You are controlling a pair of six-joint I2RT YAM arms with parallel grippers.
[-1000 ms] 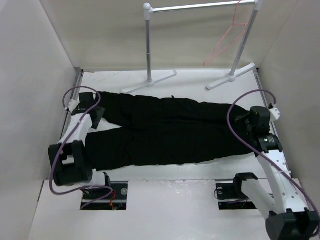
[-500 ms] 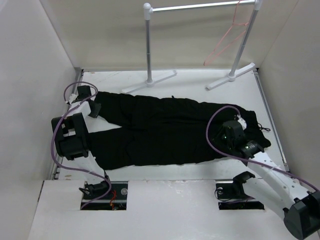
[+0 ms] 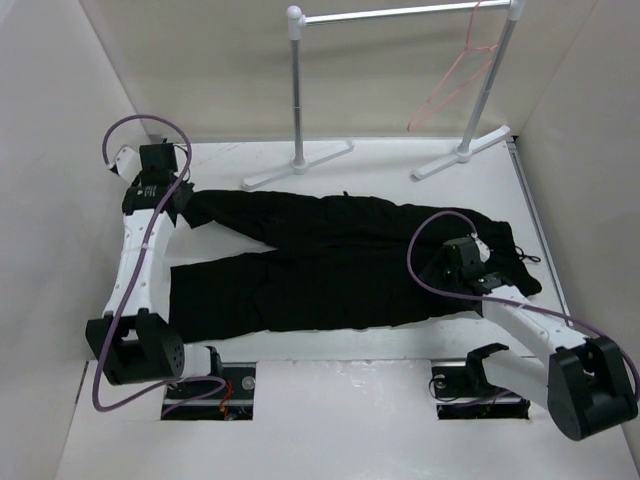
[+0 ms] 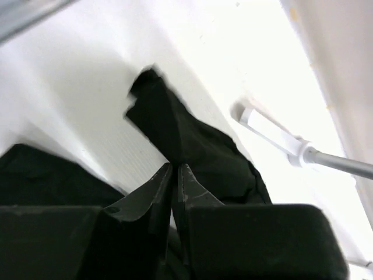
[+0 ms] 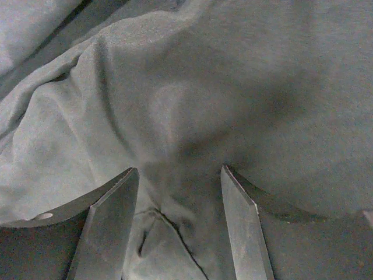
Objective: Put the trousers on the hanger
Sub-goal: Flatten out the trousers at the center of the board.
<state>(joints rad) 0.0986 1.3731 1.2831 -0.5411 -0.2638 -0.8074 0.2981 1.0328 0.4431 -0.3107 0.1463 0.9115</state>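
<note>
Left gripper (image 4: pixel 173 173) is pinched together on the far leg cuff of the trousers (image 3: pixel 330 265), lifted off the table (image 3: pixel 400 165) while the rest lies on it. Right gripper (image 5: pixel 178 170) is spread apart over the waist. Clamp a thick fold there, then lift both ends level. Hanger (image 3: pixel 450 85) hangs on the rack (image 3: pixel 400 14), far right.

— Just beyond the tips of the left pincer (image 4: pixel 175 168) the trousers (image 4: pixel 198 151) go blurry; how much cloth sits between those tips is hidden.
— Ahead of the right pincer (image 5: pixel 178 171) the trousers run off every edge, and behind its tips the fingers (image 5: pixel 111 233) are cut off below.
</note>
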